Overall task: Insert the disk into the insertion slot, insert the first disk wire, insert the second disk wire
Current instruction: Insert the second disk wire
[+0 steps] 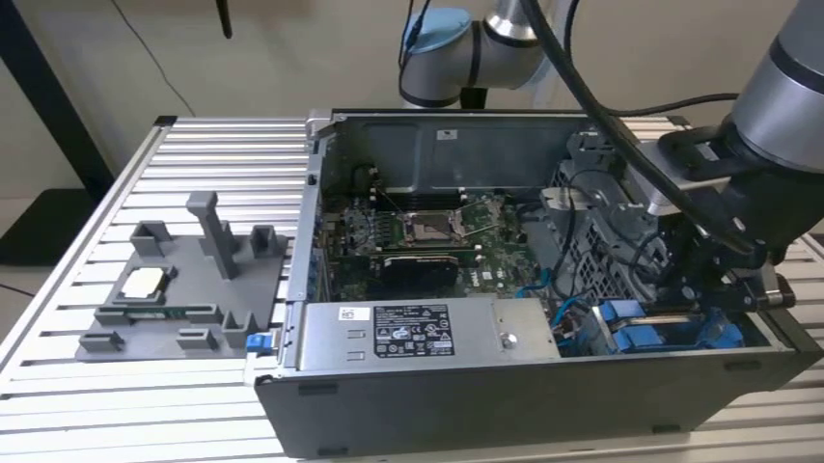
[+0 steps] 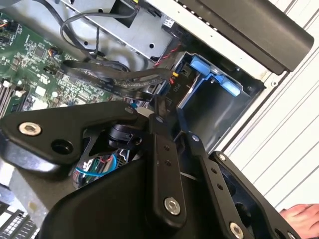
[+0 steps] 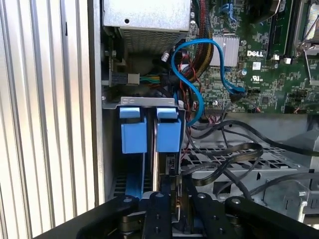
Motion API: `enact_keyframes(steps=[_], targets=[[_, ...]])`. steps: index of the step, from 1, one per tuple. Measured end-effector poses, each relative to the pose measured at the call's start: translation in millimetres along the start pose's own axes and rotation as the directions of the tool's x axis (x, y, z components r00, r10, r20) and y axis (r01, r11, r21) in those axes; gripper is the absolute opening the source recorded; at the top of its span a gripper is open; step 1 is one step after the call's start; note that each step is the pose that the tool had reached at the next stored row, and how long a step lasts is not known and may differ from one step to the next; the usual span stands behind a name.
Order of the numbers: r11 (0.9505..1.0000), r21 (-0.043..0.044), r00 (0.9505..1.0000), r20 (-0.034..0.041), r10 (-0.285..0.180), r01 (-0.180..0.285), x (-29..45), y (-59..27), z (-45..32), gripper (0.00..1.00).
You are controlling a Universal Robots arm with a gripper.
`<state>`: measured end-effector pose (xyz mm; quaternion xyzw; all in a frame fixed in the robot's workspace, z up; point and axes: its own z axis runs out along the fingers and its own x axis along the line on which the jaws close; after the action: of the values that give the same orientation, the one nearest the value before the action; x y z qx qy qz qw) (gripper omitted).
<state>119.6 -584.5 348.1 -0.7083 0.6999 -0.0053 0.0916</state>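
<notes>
The gripper (image 1: 701, 299) is down inside the open computer case (image 1: 515, 405), at the lower right of the exterior view, over the drive bay where 2 bright blue carriers (image 1: 631, 333) stand side by side. In the first wrist view the 2 blue carrier tabs (image 3: 149, 132) sit at centre-left, and the disk (image 3: 167, 167) appears as a thin dark edge-on slab in the right-hand carrier, already standing in its slot beside the case's side wall.

The gripper (image 3: 172, 204), at the bottom centre of that frame, has its fingertips (image 3: 162, 199) close together about the near end of the disk. I cannot tell whether they clamp the disk, a connector, or merely touch it.

The disk looks seated, so the work reads as being at the wiring stage: the tool is lined up with the disk's exposed end, where a plug would go. A blue data cable (image 3: 199, 64) loops from the motherboard (image 3: 259, 55) toward the bay, and flat black cables (image 3: 224, 159) lie just beside the fingers. The grey power-supply box (image 1: 425, 333) sits at lower centre of the exterior view.
</notes>
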Motion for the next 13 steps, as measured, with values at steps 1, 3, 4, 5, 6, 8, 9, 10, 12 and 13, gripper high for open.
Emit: enact_keyframes(steps=[1, 3, 4, 5, 6, 8, 9, 10, 12, 13], targets=[[1.0, 0.0, 1.0, 0.0001, 0.0, 0.0, 0.0, 0.0, 0.0, 0.24], [1.0, 0.0, 1.0, -0.0001, 0.0, 0.0, -0.1, 0.0, -0.2, 0.24], [1.0, 0.0, 1.0, -0.0002, 0.0, 0.0, 0.0, 0.0, -0.3, 0.24], [1.0, 0.0, 1.0, -0.0002, 0.0, 0.0, -0.1, 0.0, -0.3, 0.24], [1.0, -0.0002, 1.0, -0.0002, 0.0, 0.0, -0.1, -0.3, -0.3, 0.24], [0.9999, -0.01, 1.0, -0.0013, 0.001, -0.001, 0.0, -2.7, -0.1, 0.24], [0.9998, -0.02, 1.0, -0.0024, 0.002, -0.002, 0.0, -4.5, 0.3, 0.24], [0.9995, -0.0327, 1.0, -0.0035, 0.003, -0.004, 0.1, -6.5, 0.6, 0.24], [0.9985, -0.054, 1.0, -0.0055, 0.006, -0.006, 0.0, -8.8, 0.5, 0.24], [0.9981, -0.062, 1.0, -0.0063, 0.006, -0.007, -0.1, -9.4, -0.1, 0.24]])
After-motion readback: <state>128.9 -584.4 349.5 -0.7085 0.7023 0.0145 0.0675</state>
